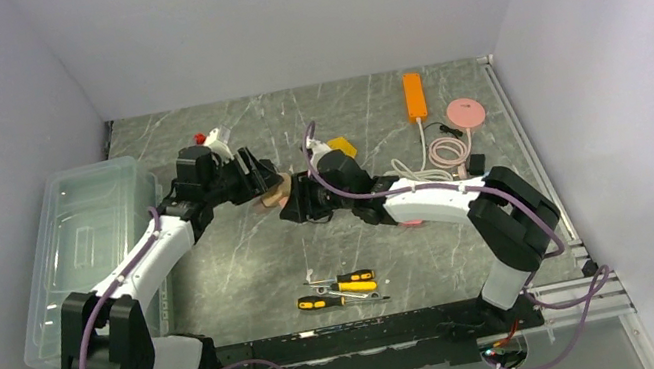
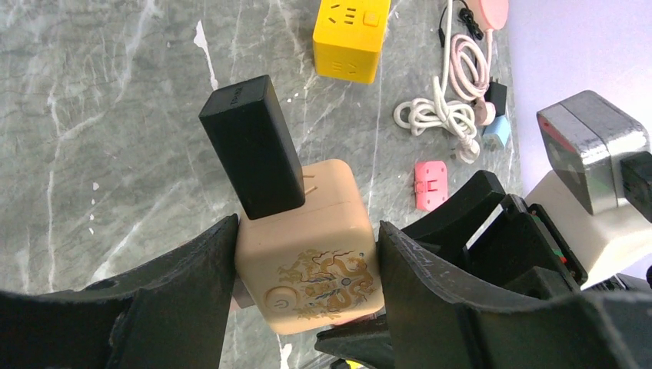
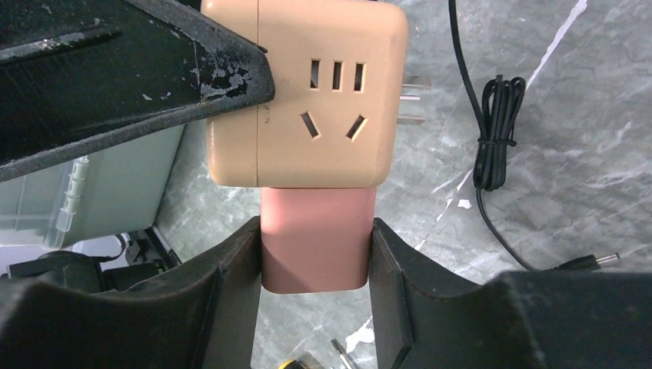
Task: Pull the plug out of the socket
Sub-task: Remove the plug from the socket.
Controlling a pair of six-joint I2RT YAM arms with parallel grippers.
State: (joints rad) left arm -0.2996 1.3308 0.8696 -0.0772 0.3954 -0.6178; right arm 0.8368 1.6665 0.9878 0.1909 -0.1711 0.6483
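Note:
A beige cube socket (image 2: 307,254) with a gold dragon print hangs above the table, and my left gripper (image 2: 307,227) is shut on its two sides. A black plug (image 2: 252,146) sticks out of its top face. A pink plug (image 3: 317,238) sits in another face of the socket (image 3: 307,92). Both fingers of my right gripper (image 3: 315,227) press against the pink plug's sides. From above, the socket (image 1: 276,193) shows between the left gripper (image 1: 253,179) and the right gripper (image 1: 298,205) near the table's middle.
A clear plastic bin (image 1: 89,237) stands at the left. A yellow cube socket (image 2: 350,38), an orange power strip (image 1: 414,95), a pink round disc (image 1: 465,111) and a coiled white cable (image 2: 434,115) lie at the back right. Screwdrivers (image 1: 341,289) lie near the front. A black cable (image 3: 492,138) lies under the right wrist.

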